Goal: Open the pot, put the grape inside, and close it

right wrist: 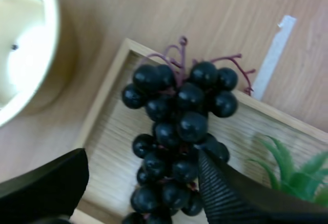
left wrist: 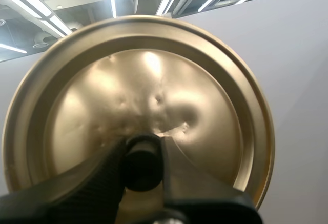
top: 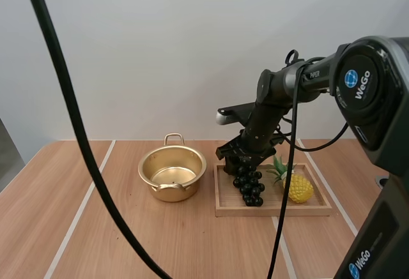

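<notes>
**Desk (top: 128,241).** Light wood, crossed by white tape lines (top: 80,212) running from the near edge to the far edge.

**Right arm (top: 300,78).** It reaches in from the right edge and bends down over the tray.

**Pot (top: 160,189).** Gold metal with 2 small handles, it stands uncovered near the middle of the far edge. Nothing shows inside it.

**Wooden tray (top: 275,210).** It lies just right of the pot, apart from it, and carries 2 items.

**Lid (left wrist: 205,111).** The left wrist view shows the gold disc held against a grey wall. The left gripper (left wrist: 142,144) is clamped on its black knob (left wrist: 142,170), 1 finger on each side.

**Bunch of grapes (top: 249,186).** The dark bunch lies at the tray's left end, stem toward the far rim. The right gripper (right wrist: 141,157) stands directly over it, and its black fingers (right wrist: 225,193) are spread apart, 1 on each side. The right-hand finger overlaps the nearest grapes; contact cannot be judged.

**Toy pineapple (top: 299,188).** Yellow with green leaves, it lies at the tray's right end, just beside the grapes.
</notes>
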